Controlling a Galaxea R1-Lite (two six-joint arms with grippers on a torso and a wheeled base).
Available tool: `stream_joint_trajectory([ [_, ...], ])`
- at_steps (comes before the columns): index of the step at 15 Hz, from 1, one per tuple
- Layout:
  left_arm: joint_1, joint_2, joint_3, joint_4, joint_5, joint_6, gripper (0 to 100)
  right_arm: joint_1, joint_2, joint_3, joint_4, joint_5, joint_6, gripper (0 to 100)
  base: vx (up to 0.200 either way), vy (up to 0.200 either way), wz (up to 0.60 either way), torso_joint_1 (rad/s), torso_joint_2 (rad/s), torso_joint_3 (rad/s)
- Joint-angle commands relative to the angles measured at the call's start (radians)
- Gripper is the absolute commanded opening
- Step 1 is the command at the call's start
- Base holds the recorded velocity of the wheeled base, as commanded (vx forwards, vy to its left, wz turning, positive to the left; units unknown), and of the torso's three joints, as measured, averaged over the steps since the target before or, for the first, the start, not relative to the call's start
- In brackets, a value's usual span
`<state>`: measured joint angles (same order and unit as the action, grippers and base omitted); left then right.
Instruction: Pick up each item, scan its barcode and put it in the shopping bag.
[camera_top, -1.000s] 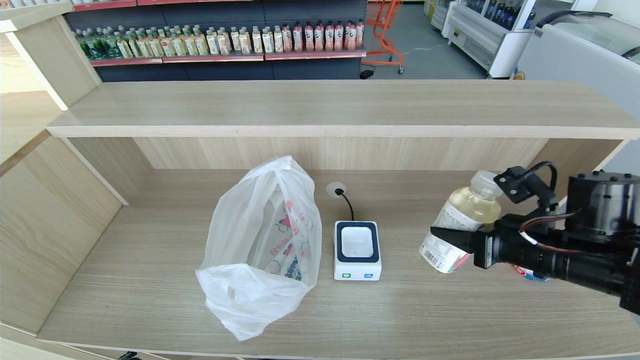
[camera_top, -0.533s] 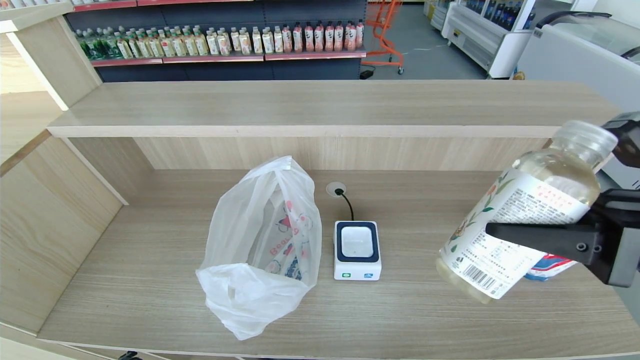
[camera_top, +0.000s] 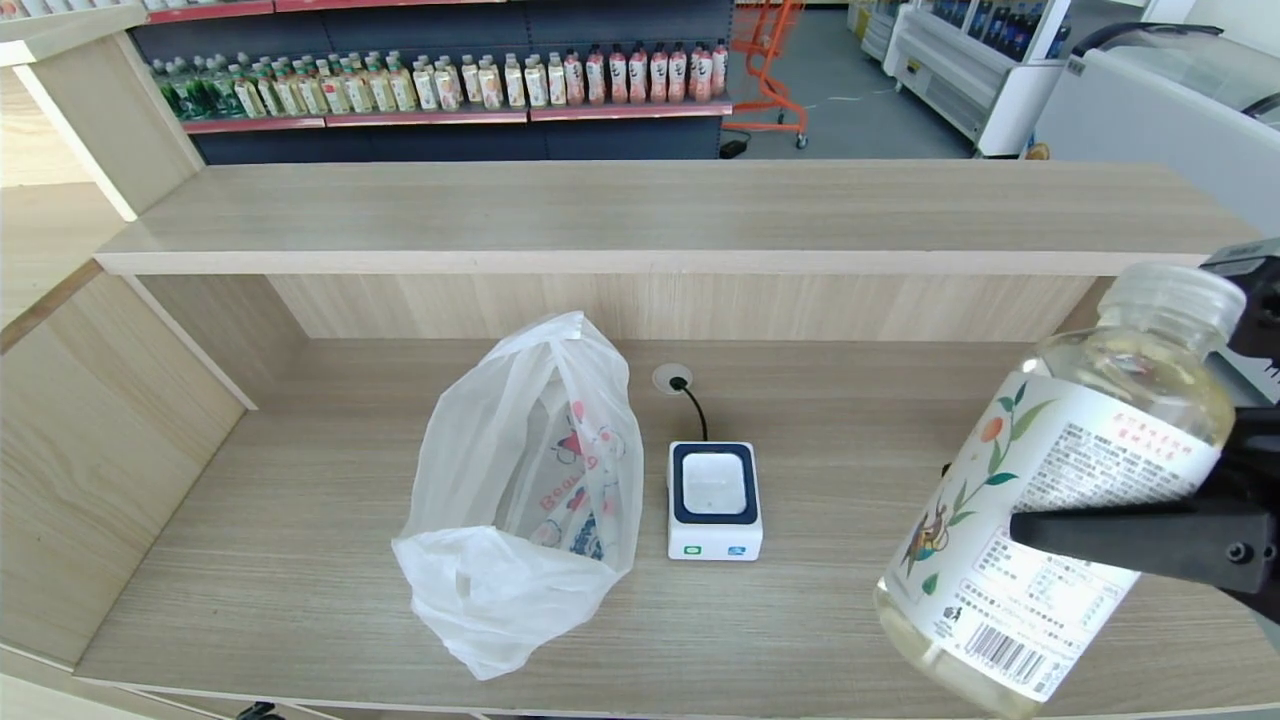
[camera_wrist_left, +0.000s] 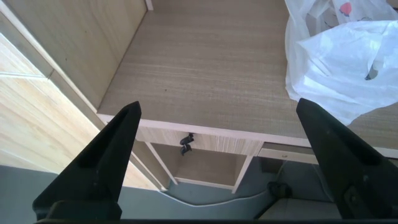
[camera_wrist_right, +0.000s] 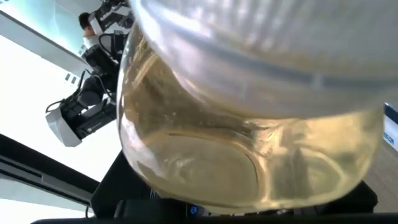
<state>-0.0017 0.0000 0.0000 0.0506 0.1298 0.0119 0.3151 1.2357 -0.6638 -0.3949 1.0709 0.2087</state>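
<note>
- Clear plastic bottle of pale yellow drink with a white printed label (camera_top: 1090, 420): it is in the air to the scanner's right, well apart from it and high above the counter, tilted with the cap away and the base toward you.
- Change over the last second: the bottle started low, close to the counter on the scanner's right. It has since been lifted and brought toward the head camera, so it now shows much larger. It has not moved any nearer the scanner sideways.
- Black barcode strip (camera_top: 1010, 655): it sits at the label's lower end and now faces up toward the camera, not down at the scanner window.
- Right gripper (camera_top: 1050, 520): clamped across the label. One black finger (camera_top: 1130, 540) lies over the front of the bottle and the other is behind it. The right wrist view looks up along the bottle (camera_wrist_right: 249, 124).
- White square barcode scanner with a dark-blue-framed window (camera_top: 714, 500): unmoved, with nothing over its window.
- Translucent white plastic shopping bag (camera_top: 525, 500): just left of the scanner, mouth up, unchanged. No packet shows inside.
- Left gripper (camera_wrist_left: 214, 165): fingers spread wide and empty, off the front edge of the wood-grain counter (camera_top: 300, 560) on the bag's side of the scanner.
- Reading: pick-up done, scan not yet done. You will likely have to turn the barcode downward and carry it left over the window.
</note>
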Motion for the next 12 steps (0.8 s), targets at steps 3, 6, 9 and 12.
stream_joint_trajectory([
  [3, 0.0, 0.0, 0.0, 0.0, 0.001, 0.0, 100, 0.038, -0.001, 0.0, 0.001, 0.003, 0.004, 0, 0.0, 0.0, 0.0, 0.0, 0.0, 0.0],
  [6, 0.0, 0.0, 0.0, 0.0, 0.001, 0.0, 100, 0.044, 0.007, -0.005, -0.001, 0.001, 0.003, 0, 0.0, 0.0, 0.0, 0.0, 0.0, 0.0],
  [9, 0.0, 0.0, 0.0, 0.0, 0.001, 0.0, 100, 0.052, 0.014, -0.008, -0.004, 0.0, 0.001, 0, 0.0, 0.0, 0.0, 0.0, 0.0, 0.0],
  [12, 0.0, 0.0, 0.0, 0.0, 0.001, 0.0, 100, 0.065, 0.022, -0.014, -0.01, -0.003, -0.006, 0, 0.0, 0.0, 0.0, 0.0, 0.0, 0.0],
])
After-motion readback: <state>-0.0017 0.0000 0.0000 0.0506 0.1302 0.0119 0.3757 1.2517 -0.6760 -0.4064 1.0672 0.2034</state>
